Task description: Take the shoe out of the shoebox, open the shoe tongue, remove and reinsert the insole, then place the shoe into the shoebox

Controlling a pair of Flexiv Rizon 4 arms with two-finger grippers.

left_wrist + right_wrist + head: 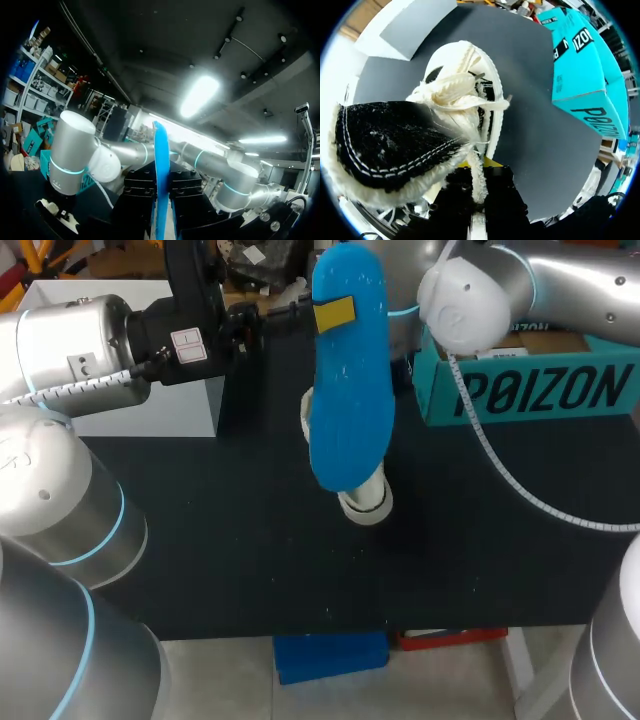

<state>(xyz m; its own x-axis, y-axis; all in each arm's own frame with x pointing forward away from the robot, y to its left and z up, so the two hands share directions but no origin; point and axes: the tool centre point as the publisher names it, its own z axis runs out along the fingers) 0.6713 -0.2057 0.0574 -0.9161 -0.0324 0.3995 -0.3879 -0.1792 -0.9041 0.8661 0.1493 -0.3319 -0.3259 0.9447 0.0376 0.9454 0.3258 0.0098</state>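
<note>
- Insole: we find the blue insole held upright over the middle of the table. It is out of the shoe, with its broad face to the head camera.
- Shoe: the white shoe sits on the black table mat below the insole's lower end. From the head view only its rim shows.
- Tongue: the right wrist view shows the black tongue, edged in fleece, drawn out of the shoe. The white laces lie bunched beyond it.
- Left gripper: clamped on the insole's upper part, with one yellow tip flat on its face. The left wrist view shows the insole edge-on between the black fingers.
- Left arm: comes in from the left and lies level across the table's rear.
- Right gripper: narrow, with the tongue's fleecy edge pinched between its fingers. In the head view the insole hides it.
- Right arm: enters from the upper right, above the shoebox.
- Shoebox: the teal shoebox stands at the right rear, well apart from the shoe.
- White box: at the left rear, under the left arm.
</note>
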